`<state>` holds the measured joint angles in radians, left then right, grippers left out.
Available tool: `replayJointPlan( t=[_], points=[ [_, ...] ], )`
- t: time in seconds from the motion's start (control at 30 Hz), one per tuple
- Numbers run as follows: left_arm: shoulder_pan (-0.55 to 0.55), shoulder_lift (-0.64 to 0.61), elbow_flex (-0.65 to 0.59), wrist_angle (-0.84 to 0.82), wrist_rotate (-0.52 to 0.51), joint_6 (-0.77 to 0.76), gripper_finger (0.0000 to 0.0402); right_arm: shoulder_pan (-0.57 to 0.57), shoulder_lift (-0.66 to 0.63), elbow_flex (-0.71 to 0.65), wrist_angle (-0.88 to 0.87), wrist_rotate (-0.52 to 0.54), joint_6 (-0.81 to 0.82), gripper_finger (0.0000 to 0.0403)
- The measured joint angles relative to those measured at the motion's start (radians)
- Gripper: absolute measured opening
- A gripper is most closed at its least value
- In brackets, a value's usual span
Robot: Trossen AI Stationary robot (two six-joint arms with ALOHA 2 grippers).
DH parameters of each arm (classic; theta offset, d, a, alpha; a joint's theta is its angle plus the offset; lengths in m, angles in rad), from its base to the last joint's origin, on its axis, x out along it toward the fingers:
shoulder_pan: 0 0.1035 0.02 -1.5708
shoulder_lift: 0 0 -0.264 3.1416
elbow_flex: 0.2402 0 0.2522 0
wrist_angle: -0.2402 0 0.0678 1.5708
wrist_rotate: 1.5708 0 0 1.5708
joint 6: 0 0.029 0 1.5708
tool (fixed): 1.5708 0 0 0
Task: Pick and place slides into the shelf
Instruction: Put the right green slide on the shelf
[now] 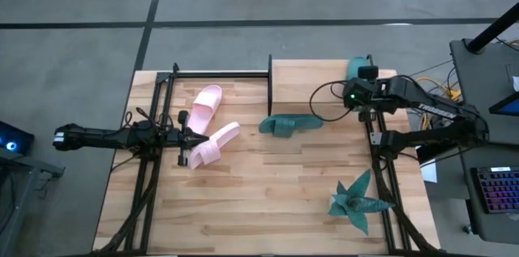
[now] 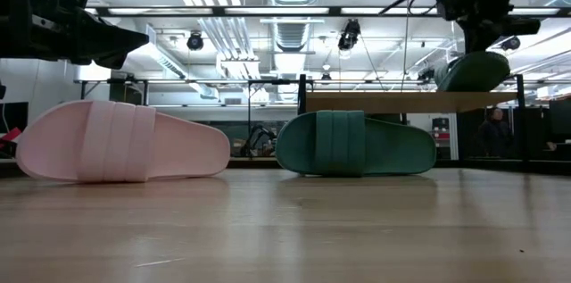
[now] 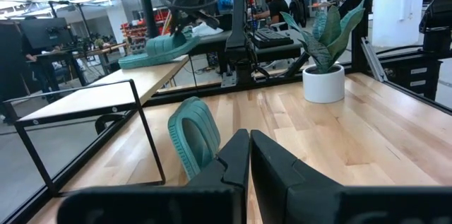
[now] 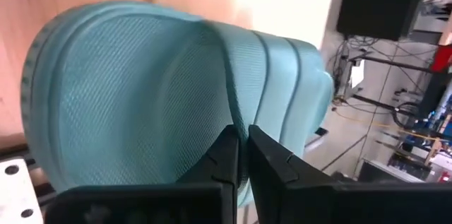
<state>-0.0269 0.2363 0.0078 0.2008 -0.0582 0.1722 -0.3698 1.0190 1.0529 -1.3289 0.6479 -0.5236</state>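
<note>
A dark teal slide (image 1: 355, 66) stands tilted at the right end of the light-wood shelf (image 1: 312, 79). My right gripper (image 1: 366, 73) is above it, shut on it. The second teal slide (image 1: 290, 124) stands on its side edge on the table in front of the shelf. Two pale pink slides lie at the left, one farther back (image 1: 205, 104) and one nearer (image 1: 215, 145). My left gripper (image 1: 186, 139) is shut and empty beside the nearer pink slide. In the left wrist view its fingers (image 3: 247, 160) point toward the teal slide on the table (image 3: 194, 136). My right gripper has its fingers closed on the teal slide where the strap's edge meets the footbed (image 4: 236, 114). The fingertips hide the exact place of the pinch. The fingers come from above. The slide (image 2: 473, 70) is tilted, with its lower end on the shelf board (image 2: 393, 102).
A teal spiky plant in a white pot (image 1: 357, 200) stands at the near right. A black metal frame (image 1: 219, 73) extends left of the shelf board. Bare tabletop (image 1: 268, 200) lies toward the near edge. People and desks show in the room beyond.
</note>
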Motion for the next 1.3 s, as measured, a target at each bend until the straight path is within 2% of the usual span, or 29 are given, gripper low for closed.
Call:
replayJointPlan(
  t=[0.27,0.6,0.73,1.07,1.3],
  points=[
    [0.000,0.000,0.000,0.000,0.000,0.000,0.0000,-0.019,0.016,-0.068,0.001,-0.001,-0.001,0.0013],
    [0.000,0.000,0.000,0.000,0.000,0.000,0.0000,-0.039,0.006,-0.054,-0.016,0.003,0.026,0.0017],
    [0.000,0.000,0.000,0.000,0.000,0.000,0.0000,-0.040,0.004,-0.049,-0.047,0.007,0.027,0.0049],
    [0.000,0.000,0.000,0.000,0.000,0.000,0.0000,-0.040,0.003,-0.047,-0.067,0.050,0.079,0.0165],
    [0.000,0.000,0.000,0.000,0.000,0.000,0.0000,-0.039,0.003,-0.047,-0.108,0.096,0.104,0.0188]
  ],
)
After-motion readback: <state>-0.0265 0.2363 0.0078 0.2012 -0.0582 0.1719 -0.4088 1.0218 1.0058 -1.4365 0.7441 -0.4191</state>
